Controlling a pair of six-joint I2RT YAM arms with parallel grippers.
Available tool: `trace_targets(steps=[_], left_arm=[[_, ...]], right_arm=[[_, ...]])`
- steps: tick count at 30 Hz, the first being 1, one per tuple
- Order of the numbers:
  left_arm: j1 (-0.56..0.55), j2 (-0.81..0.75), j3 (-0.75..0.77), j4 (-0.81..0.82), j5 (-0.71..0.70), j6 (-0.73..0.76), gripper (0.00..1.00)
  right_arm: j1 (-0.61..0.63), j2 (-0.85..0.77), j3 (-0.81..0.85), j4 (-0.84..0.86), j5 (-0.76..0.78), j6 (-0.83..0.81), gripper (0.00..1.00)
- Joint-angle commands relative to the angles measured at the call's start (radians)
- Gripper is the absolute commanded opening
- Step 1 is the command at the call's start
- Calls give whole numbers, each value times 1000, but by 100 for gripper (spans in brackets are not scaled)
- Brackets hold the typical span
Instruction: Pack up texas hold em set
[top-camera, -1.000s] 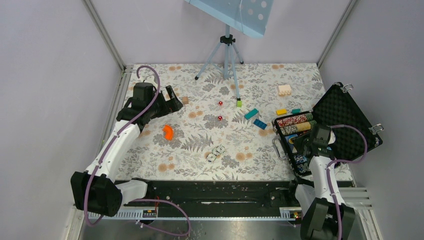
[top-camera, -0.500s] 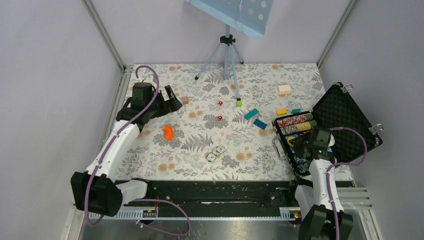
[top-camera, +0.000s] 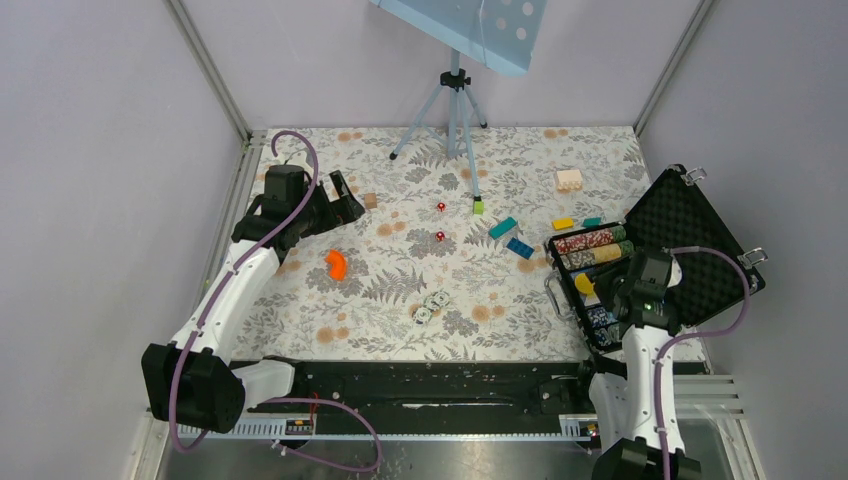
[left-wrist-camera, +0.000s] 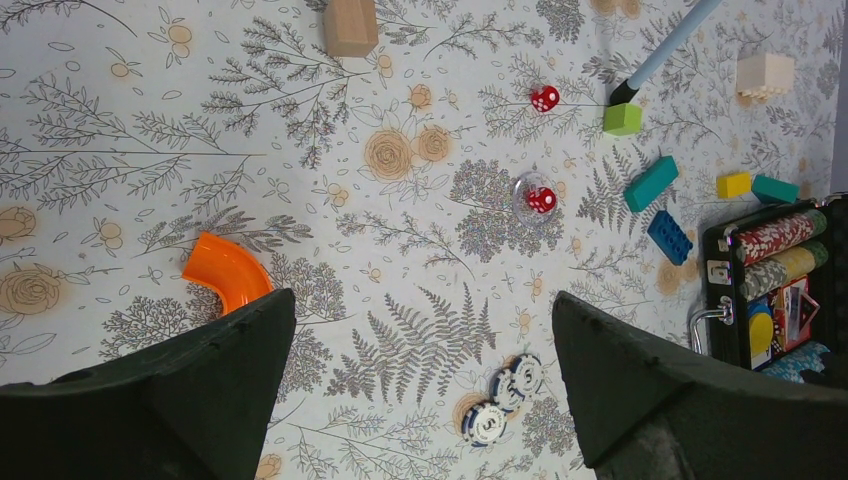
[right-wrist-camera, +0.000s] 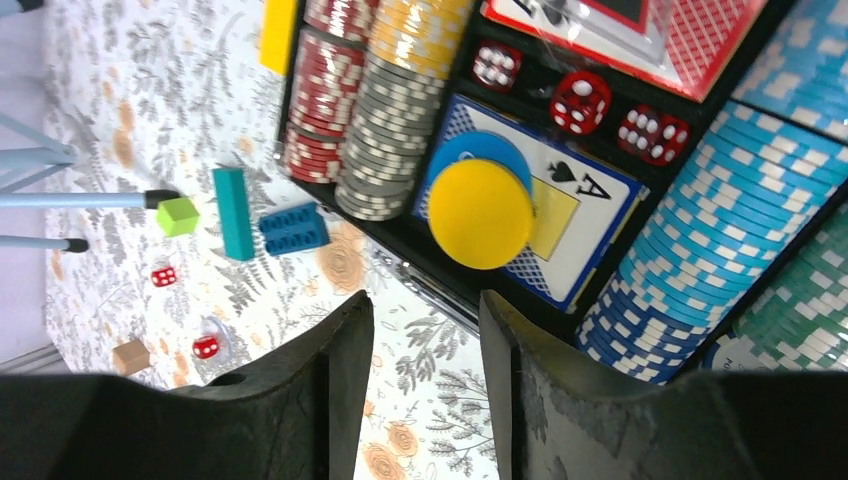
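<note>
Over briefcase (top-camera: 690, 235), right gripper (right-wrist-camera: 425, 315) hangs empty, jaws apart.

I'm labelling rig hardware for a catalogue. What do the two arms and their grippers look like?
The left arm and right arm have white tubular links with bulky black joints. A purple cable loops along each. The left gripper and right gripper have thick matte black wedge-shaped fingers. No markings show.
</note>
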Motion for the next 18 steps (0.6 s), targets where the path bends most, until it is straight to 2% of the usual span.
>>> trace_targets(steps=[1, 5, 9, 14, 18], left_arm=[[8, -7, 2, 38, 22, 1, 99], [8, -8, 1, 36, 23, 1, 99], [8, -15, -1, 33, 26, 2, 99], [8, -25, 1, 26, 10, 10, 99], [8, -37, 1, 18, -15, 18, 99]], right_arm=[[-4, -3, 90, -40, 34, -33, 50], [51, 34, 127, -20, 57, -28, 50], [238, 102, 194, -1, 208, -8, 51], [477, 309, 320, 35, 280, 3, 52], [601, 488, 433, 50, 266, -15, 52]])
